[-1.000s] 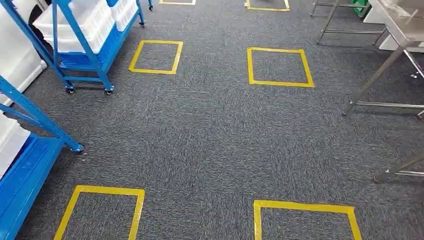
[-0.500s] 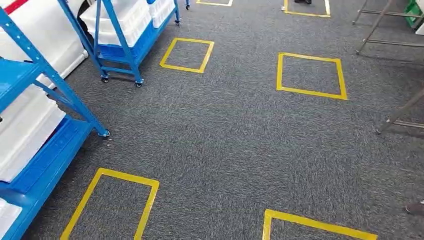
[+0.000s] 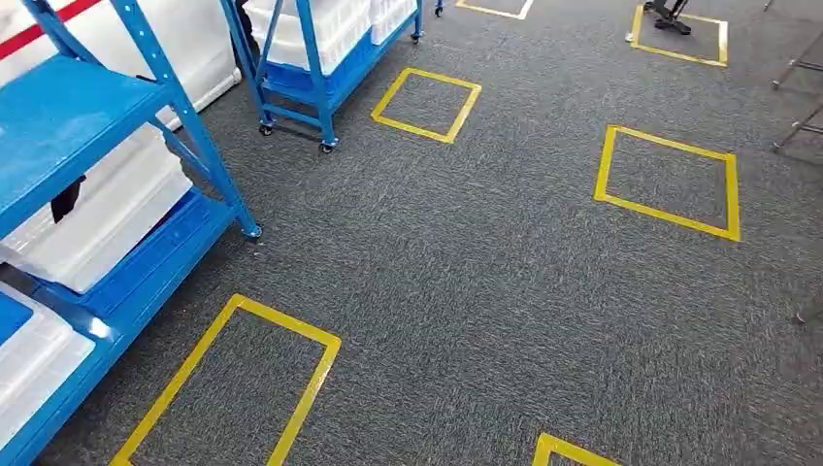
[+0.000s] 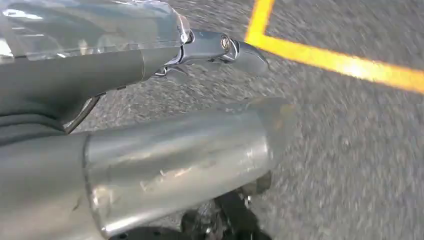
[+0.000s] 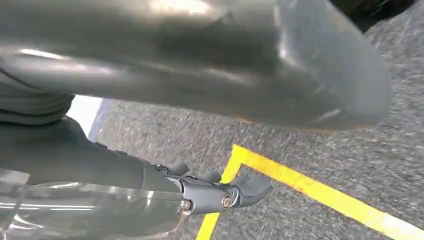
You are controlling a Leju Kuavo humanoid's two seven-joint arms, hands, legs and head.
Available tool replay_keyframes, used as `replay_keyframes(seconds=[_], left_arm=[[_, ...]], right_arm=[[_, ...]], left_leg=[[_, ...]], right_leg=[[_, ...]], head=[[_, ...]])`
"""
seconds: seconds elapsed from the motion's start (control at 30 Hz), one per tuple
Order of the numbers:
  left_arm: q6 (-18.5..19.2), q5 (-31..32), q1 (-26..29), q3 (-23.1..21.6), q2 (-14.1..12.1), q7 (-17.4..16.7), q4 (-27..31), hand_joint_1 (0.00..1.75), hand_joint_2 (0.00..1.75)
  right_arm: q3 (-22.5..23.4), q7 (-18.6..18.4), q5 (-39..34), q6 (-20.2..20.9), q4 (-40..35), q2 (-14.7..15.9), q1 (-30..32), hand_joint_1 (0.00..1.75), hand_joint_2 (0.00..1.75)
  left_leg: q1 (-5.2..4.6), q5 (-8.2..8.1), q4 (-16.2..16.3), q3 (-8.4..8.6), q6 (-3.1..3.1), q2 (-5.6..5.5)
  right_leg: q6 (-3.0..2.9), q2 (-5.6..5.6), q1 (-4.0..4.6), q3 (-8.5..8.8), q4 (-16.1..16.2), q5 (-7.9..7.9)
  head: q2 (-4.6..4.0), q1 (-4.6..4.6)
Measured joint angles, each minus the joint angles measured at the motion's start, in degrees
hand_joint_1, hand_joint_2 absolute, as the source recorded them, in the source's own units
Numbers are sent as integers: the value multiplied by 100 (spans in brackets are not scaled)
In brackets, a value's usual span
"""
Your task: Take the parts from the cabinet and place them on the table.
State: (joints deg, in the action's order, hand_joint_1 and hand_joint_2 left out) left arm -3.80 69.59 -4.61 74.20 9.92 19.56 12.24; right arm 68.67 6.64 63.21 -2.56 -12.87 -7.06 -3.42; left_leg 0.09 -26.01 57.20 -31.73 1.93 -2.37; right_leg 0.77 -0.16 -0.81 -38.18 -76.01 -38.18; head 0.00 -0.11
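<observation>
Both arms hang down at the robot's sides over the grey carpet (image 3: 466, 291). The left hand (image 4: 150, 55) points at the floor beside a strip of yellow tape (image 4: 340, 62); its dark fingers (image 4: 245, 52) lie stretched out with nothing between them, released. The right hand (image 5: 165, 192) hangs the same way near another yellow tape corner (image 5: 245, 157), its fingers (image 5: 250, 187) extended and apart, holding nothing.

On the left, near, stands a blue cabinet (image 3: 87, 116) of open shelves, with white bins (image 3: 107, 218) resting on its lower levels. I cannot tell what parts lie inside them. Farther off on the left stands a second blue rack (image 3: 311, 58) on castors, also carrying white bins. Yellow tape squares (image 3: 670, 184) mark the floor ahead and to the right. At the far right edge, thin metal legs (image 3: 801, 63) show.
</observation>
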Motion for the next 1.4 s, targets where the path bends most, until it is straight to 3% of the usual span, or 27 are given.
replay_keyframes(seconds=[0.07, 0.1, 0.13, 0.17, 0.3, 0.37, 0.4, 0.47, 0.5, 0.53, 0.6, 0.63, 0.67, 0.8, 0.83, 0.87, 0.9, 0.97, 1.0, 1.07, 1.13, 1.17, 1.2, 1.3, 1.33, 1.37, 1.4], left_arm=[[0, 9, 21, 0, 0, -30, 0, 0, 0], [-2, 11, 21, 0, 2, -35, 0, 0, 0], [-4, 15, 21, 0, 6, -37, 0, 0, 0], [-9, 18, 9, 0, 9, -41, 0, 0, 0], [-20, 26, 37, -2, 9, -52, 0, 0, 0], [-26, 52, 30, -2, 17, -48, 0, 0, 0], [-24, 68, 9, -4, 22, -39, 0, 0, 0], [-24, 79, -4, -4, 22, -15, 0, 0, 0], [-24, 85, 7, -4, 22, -9, 0, 0, 0], [-24, 85, 20, -4, 22, 0, 0, 0, 0], [-13, 85, 22, -4, 20, 4, 0, 0, 0], [-11, 85, 16, -4, 20, 11, 0, 0, 0], [-11, 85, -5, -7, 20, 13, 0, 0, 0], [-11, 85, 31, -7, 15, 20, 0, 0, 0], [-11, 85, 39, -7, 22, 18, 0, 0, 0], [-11, 90, 26, -7, 24, 5, 0, 0, 0], [-11, 116, 6, -11, 22, -20, 0, 0, 0], [-11, 120, -10, -26, 17, -39, 0, 0, 0], [-9, 122, -7, -33, 15, -41, 0, 0, 0], [2, 129, 19, -42, 2, -37, 0, 0, 0], [28, 181, 14, -59, -7, 11, 0, 0, 0], [44, 192, 14, -72, -9, 37, 0, 0, 0], [57, 210, -9, -105, -31, 77, 0, 0, 0], [85, 247, -2, -149, -98, 263, 0, 0, 0], [96, 269, -3, -155, -118, 310, 0, 0, 0], [103, 297, -5, -175, -122, 362, 0, 0, 0], [103, 310, -33, -190, -140, 405, 0, 0, 0]], right_arm=[[0, -46, 2, -11, 0, 0, 9, 0, 0], [0, -59, 4, -13, 0, 0, 8, 0, 0], [0, -61, 4, -13, 0, 0, 16, 0, 0], [0, -70, 7, -11, 0, 0, 22, 0, 0], [0, -70, 9, 4, 0, 0, -35, 0, 0], [0, -76, 17, 7, 4, -13, -20, 0, 0], [2, -79, 22, 7, 4, -11, -2, 0, 0], [2, -76, 42, 7, 4, -11, 15, 0, 0], [2, -72, 42, 13, 4, -9, 12, 0, 0], [2, -61, 41, 31, 4, -9, 6, 0, 0], [2, -52, 39, 48, 7, -11, -10, 0, 0], [2, -52, 39, 50, 11, -13, -12, 0, 0], [2, -50, 39, 55, 20, -18, -5, 0, 0], [2, -46, 39, 59, 31, -24, -79, 0, 0], [2, -39, 31, 61, 31, -20, -82, 0, 0], [2, 13, 5, 68, 31, -17, -69, 0, 0], [4, 112, -31, 85, 31, -17, -62, 0, 0], [9, 346, -63, 94, 33, -15, -45, 0, 0], [13, 501, -99, 94, 33, -9, -38, 0, 0], [20, 803, -142, 94, 33, 20, -44, 0, 0], [22, 1118, -155, 98, 31, 87, -62, 0, 0], [24, 1221, -168, 105, 33, 98, -62, 0, 0], [37, 1384, -188, 112, 33, 120, -78, 0, 0], [59, 1830, -254, 166, 31, 230, -168, 0, 0], [59, 1921, -269, 188, 29, 242, -188, 0, 0], [61, 1995, -282, 199, 24, 299, -202, 0, 0], [61, 2044, -286, 208, 24, 306, -212, 0, 0]], left_leg=[[7, -9, 16, 20, -16, -151], [18, -22, 40, 28, -38, -240], [23, -38, 64, 14, -64, -293], [-8, -59, 116, -16, -109, -343], [24, -29, 79, -74, -258, -545], [7, -296, 449, -216, -288, -38], [16, -525, 856, -412, -309, 83], [36, -880, 1688, -802, -341, 164], [41, -883, 1861, -879, -346, 180], [42, -751, 1733, -809, -340, 196], [33, -287, 858, -347, -295, 278], [5, -95, 362, -74, -245, 462], [-62, -153, 97, 33, -201, 694], [-81, -95, 40, 11, -95, 436], [-10, -29, -32, 92, -62, 375], [4, -9, -57, 91, -27, 315], [2, 2, -56, 71, -2, 266], [0, 5, -54, 54, 3, 123], [-2, 5, -51, 55, 3, 51], [10, -2, -34, 71, -12, -117], [33, -31, 20, 74, -57, -278], [44, -55, 61, 38, -94, -331], [5, -78, 150, -22, -141, -398], [61, -30, 91, -92, -270, -584], [62, -49, 123, -88, -293, -510], [41, -146, 268, -142, -314, -113], [44, -326, 574, -294, -319, 76]], right_leg=[[-10, 26, -8, 203, 568, 485], [-21, 102, -18, 471, 1180, 831], [-28, 322, -45, 642, 1600, 990], [-26, 439, -16, 666, 1675, 911], [-174, 200, -15, 680, 1728, 962], [-264, 63, -14, 703, 1768, 973], [-281, -17, 5, 698, 1766, 966], [-306, -177, 36, 695, 1759, 950], [-310, -248, 47, 695, 1755, 943], [-311, -317, 53, 703, 1754, 933], [-296, -447, 64, 739, 1753, 911], [-279, -507, 67, 766, 1754, 898], [-241, -575, 102, 779, 1737, 870], [-139, -784, 87, 849, 1780, 855], [-85, -602, 56, 850, 1726, 808], [-61, -276, 54, 774, 1563, 681], [-55, -91, 45, 572, 1170, 433], [-23, -14, 12, 130, 298, 68], [-8, -9, 3, 0, 78, 58], [7, 1, -16, 99, 399, 424], [15, 141, -60, 513, 1340, 973], [13, 461, -100, 616, 1595, 978], [15, 547, -80, 611, 1661, 958], [-89, 340, -45, 613, 1646, 969], [-145, 259, -70, 625, 1700, 1000], [-165, 199, -61, 639, 1715, 1008], [-216, 121, -46, 639, 1716, 997]], head=[[0, 0], [0, 4], [0, 7], [0, 13], [0, 4], [0, -61], [0, -74], [0, -74], [0, -74], [0, -77], [0, -76], [0, -76], [0, -72], [0, -77], [0, -70], [0, -48], [-2, -28], [-2, -26], [0, -24], [0, -22], [0, -22], [0, -15], [0, -7], [0, -26], [0, -26], [0, -62], [0, -101]])
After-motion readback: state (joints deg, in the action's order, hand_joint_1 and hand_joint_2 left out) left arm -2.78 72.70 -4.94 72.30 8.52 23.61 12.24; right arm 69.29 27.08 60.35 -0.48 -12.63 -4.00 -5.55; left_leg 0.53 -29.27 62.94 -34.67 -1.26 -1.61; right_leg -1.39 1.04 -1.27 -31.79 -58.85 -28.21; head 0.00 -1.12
